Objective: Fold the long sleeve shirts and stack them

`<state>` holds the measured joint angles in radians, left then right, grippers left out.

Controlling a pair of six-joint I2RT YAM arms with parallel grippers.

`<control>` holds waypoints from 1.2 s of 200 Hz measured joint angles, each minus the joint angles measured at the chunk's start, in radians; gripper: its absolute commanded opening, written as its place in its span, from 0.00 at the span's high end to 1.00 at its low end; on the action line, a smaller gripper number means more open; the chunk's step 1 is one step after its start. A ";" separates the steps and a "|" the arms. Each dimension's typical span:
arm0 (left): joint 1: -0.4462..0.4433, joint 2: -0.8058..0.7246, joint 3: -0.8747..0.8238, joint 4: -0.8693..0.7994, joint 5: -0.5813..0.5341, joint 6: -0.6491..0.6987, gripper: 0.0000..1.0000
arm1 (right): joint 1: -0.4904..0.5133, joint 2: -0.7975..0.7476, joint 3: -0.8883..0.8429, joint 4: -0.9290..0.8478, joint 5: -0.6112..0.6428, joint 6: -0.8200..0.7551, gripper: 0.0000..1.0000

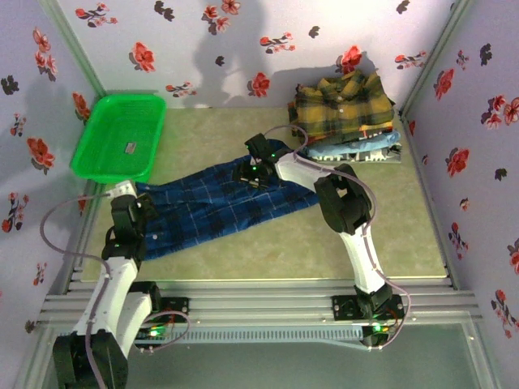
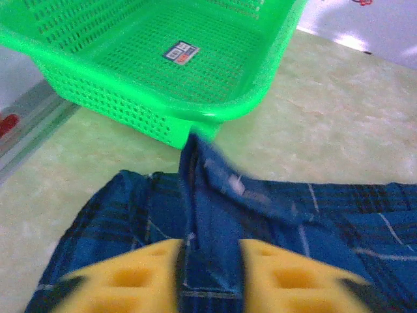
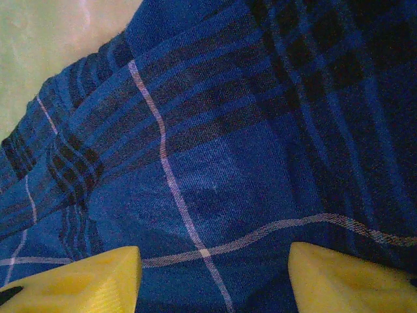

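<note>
A dark blue plaid shirt [image 1: 219, 207] lies spread and rumpled across the middle of the table. My left gripper [image 1: 139, 211] is at its left end near the basket. In the left wrist view its yellow pads [image 2: 130, 280] stand apart, and a raised, blurred fold of the shirt [image 2: 215, 215] runs up between them. My right gripper [image 1: 247, 174] hangs over the shirt just right of its middle. Its jaws are open and wide apart just above flat plaid cloth [image 3: 228, 130], holding nothing. A folded mustard-yellow plaid shirt [image 1: 345, 109] tops a stack of folded clothes of mixed colours at the back right.
A green plastic basket [image 1: 117, 134] stands at the back left, close to the shirt's left end [image 2: 163, 59]. Flowered walls close in the table on three sides. Bare tabletop [image 1: 324, 243] lies in front of the shirt.
</note>
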<state>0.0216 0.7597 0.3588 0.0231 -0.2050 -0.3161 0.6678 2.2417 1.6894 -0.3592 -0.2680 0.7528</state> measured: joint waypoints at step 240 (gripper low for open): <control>-0.162 0.540 0.627 -0.899 0.339 -0.088 0.37 | 0.145 -0.542 -0.623 -0.057 0.379 0.151 0.45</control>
<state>-0.1406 1.2995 0.9855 -0.8757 0.1341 -0.4038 0.8124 1.7000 1.0664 -0.4164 0.1112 0.9039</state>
